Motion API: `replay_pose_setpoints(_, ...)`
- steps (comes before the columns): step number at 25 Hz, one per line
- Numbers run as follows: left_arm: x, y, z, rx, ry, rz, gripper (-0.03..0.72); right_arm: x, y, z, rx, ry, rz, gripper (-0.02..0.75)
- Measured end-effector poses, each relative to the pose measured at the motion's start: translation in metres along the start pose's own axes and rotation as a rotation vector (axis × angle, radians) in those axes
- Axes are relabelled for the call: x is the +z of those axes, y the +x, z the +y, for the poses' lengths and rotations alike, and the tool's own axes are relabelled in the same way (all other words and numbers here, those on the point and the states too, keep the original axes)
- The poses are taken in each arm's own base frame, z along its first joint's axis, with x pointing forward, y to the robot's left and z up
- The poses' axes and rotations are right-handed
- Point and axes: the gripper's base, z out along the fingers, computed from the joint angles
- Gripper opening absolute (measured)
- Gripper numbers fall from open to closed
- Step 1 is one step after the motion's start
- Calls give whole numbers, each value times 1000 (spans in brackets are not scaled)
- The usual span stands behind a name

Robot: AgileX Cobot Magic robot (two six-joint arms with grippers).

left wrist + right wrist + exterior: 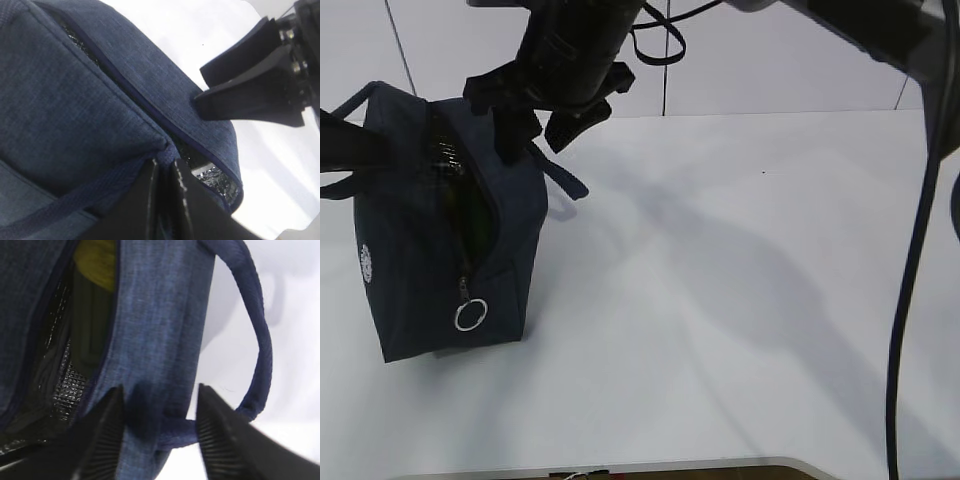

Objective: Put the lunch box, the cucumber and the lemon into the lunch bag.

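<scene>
The navy lunch bag (415, 250) stands at the table's left with its zipper open and the silver ring pull (470, 315) hanging down. My left gripper (164, 166) is shut on one loop handle (75, 197), holding the bag's top. My right gripper (160, 390) reaches across to the bag's top (530, 145), its fingers open astride the bag's side wall beside the other handle (260, 350). Inside the opening I see the yellow lemon (95, 257) and a dark green shape, the cucumber (90, 330). The lunch box is hidden.
The white table (740, 300) stretches right of the bag. The right arm and its cables (910, 260) cross the top and right of the exterior view. The table's front edge (620, 468) runs along the bottom.
</scene>
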Motion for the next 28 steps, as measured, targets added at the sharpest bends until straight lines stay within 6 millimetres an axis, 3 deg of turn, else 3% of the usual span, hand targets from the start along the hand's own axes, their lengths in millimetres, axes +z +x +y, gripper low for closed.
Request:
replay_pose_setpoints(4, 0, -1, 1, 0, -12, -7, 2, 0, 0, 2, 2, -24, -2, 426)
replay_pose_setpoints(11, 0, -1, 1, 0, -15, -9, 2, 2, 0, 4, 8, -51, -1, 215)
replay_pose_setpoints(16, 0, -1, 1, 0, -16, -9, 2, 8, 1, 3, 9, -64, 9, 157)
replay_pose_setpoints(20, 0, -1, 1, 0, -14, -8, 2, 9, 1, 3, -31, -65, 9, 49)
replay_pose_setpoints(28, 0, 0, 0, 0, 5, 3, 2, 9, 2, -3, -50, 0, 16, 28)
